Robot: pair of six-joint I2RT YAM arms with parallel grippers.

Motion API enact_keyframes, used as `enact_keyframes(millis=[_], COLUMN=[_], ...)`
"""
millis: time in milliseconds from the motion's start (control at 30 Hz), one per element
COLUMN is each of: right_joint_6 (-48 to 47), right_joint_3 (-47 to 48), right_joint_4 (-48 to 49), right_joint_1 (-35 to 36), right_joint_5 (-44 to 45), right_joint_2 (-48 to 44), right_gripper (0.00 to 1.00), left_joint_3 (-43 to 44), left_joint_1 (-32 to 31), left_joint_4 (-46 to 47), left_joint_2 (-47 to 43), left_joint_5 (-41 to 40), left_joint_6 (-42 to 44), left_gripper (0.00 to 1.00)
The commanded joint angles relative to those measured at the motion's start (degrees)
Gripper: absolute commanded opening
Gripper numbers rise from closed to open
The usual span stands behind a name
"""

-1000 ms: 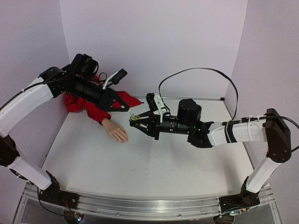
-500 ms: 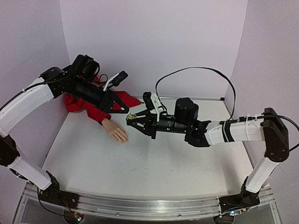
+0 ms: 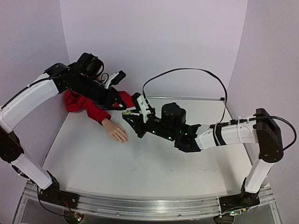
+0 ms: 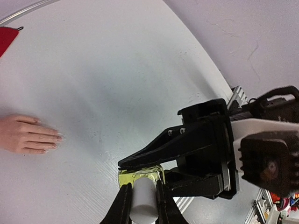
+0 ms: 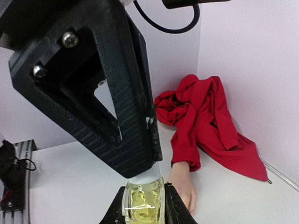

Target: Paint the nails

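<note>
The left gripper (image 3: 122,108) is squeezing its fingers shut on the white cap (image 4: 142,205), and the right gripper (image 5: 143,196) is clamping the small yellowish bottle (image 4: 140,176) by its body. The two are meeting in the air just behind and to the right of the mannequin hand (image 3: 115,131). That hand is lying palm down on the table (image 3: 154,168). Its long axis is running from the red sleeve (image 3: 88,110) at its back left to the fingertips at its near right, so the nails (image 4: 60,137) are sitting at the end farthest from the sleeve. The cap is probably about to come off. Any brush under it is hidden, but it would be travelling down and nearward to the nails — a short trip for the left arm.
</note>
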Motion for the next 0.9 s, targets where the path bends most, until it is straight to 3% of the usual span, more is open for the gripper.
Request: enact_keyframes(millis=[0,333,500,600,667,767,867], right_joint_6=[-5.3,-6.9,-6.9,-3.4,-0.5,8.6,18.6], right_joint_3=[7.0,12.8,11.3,8.6,6.4,6.9,9.0], right_joint_4=[10.7,16.6,18.6,18.7,18.7,17.9,20.8], right_joint_1=[1.7,2.8,2.2,0.1,-2.2,-7.6,-11.1], right_joint_5=[16.6,25.0,17.5,7.1,-4.9,-33.9,-54.8], right_joint_2=[3.2,8.3,6.8,3.8,1.2,0.2,1.0], right_gripper=[0.00,0.00,0.00,0.00,0.00,0.00,0.00], left_joint_3=[2.2,0.4,-0.9,-1.8,-2.4,-3.3,-4.6], left_joint_1=[-0.4,-1.6,-1.7,-1.7,-1.6,-1.7,-2.2], left_joint_4=[-3.6,-3.6,-3.1,-3.1,-3.0,-3.1,-3.1], left_joint_2=[3.2,8.2,8.9,8.6,8.7,8.9,7.6], left_joint_5=[-4.2,-10.5,-7.9,-4.4,1.2,11.2,17.5], left_joint_6=[-3.4,-7.3,-6.2,-2.4,1.7,9.1,17.7], left_gripper=[0.00,0.00,0.00,0.00,0.00,0.00,0.00])
